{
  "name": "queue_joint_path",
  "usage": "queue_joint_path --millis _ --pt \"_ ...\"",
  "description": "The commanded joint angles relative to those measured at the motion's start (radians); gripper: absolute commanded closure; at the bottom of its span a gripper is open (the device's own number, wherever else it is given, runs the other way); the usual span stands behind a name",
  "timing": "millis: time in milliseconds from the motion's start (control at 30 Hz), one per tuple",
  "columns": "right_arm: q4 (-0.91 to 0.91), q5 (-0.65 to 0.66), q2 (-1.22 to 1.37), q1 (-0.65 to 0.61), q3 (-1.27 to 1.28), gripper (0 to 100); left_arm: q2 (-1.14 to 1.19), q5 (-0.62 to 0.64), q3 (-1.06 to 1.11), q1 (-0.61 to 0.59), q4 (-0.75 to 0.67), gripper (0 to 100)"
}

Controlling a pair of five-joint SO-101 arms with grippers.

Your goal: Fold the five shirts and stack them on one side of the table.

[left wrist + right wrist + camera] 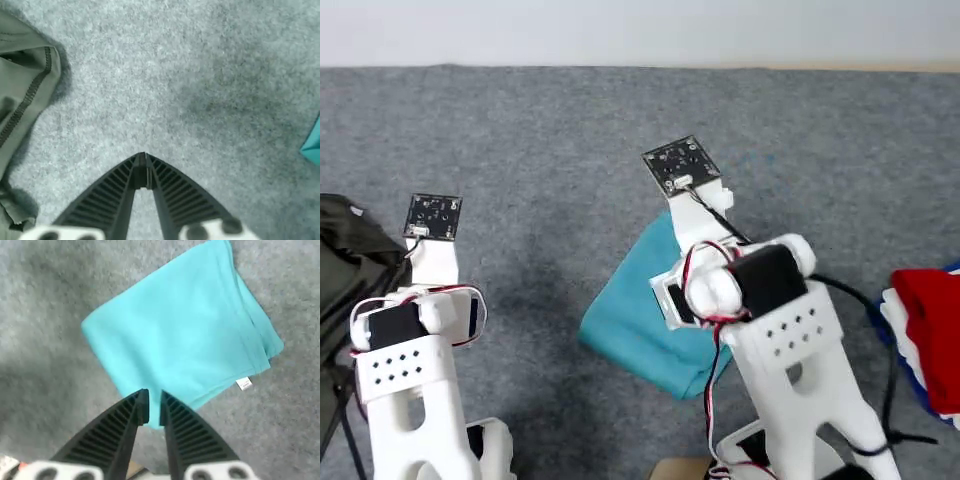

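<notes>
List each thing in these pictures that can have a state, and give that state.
teal shirt, folded, lying flat.
olive shirt, unfolded and rumpled.
shirt stack, folded pile, red one on top.
left gripper, shut, empty.
right gripper, open a slit, empty, above the teal shirt's edge.

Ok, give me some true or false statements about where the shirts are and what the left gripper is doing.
1. The teal shirt lies folded on the grey table. True.
2. The left gripper is wide open. False: it is shut, its tips together, over bare table.
3. An olive shirt lies at the table edge on the left arm's side. True.
4. The red shirt lies on top of the teal shirt. False: it sits apart from it, at the edge on the right arm's side, on white and blue cloth.
</notes>
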Motion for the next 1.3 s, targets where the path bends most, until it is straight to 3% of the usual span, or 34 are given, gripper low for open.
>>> queue_joint_path --millis 0,67,200,267,467,633,700,867,1267 --pt "-0.048 -0.092 -0.068 0.016 0.014 96.8 -0.02 0.002 -0.025 -0.002 0.018 100" --pt "-0.111 -0.192 -0.081 0.016 0.069 96.5 -0.02 0.002 -0.031 -0.032 0.012 100" --pt "-0.159 -0.522 -0.087 0.01 0.227 97.6 -0.02 0.003 -0.022 -0.112 -0.052 100" --pt "-0.216 -0.609 -0.082 -0.004 0.279 97.5 -0.02 0.025 -0.022 -0.146 -0.063 100" --pt "-0.41 -0.615 -0.074 -0.028 0.365 93.5 -0.02 0.035 -0.021 -0.169 -0.061 100" --pt "-0.544 -0.674 -0.073 -0.035 0.479 60.1 -0.02 0.035 -0.021 -0.167 -0.061 100" --pt "-0.595 -0.68 -0.07 -0.035 0.523 51.1 -0.02 0.035 -0.021 -0.167 -0.061 100" --pt "-0.63 -0.707 0.024 -0.03 0.537 55.7 -0.02 0.035 -0.021 -0.166 -0.061 100" --pt "-0.618 -0.77 0.291 -0.027 0.391 56.0 -0.02 0.035 0.044 -0.167 -0.063 100"
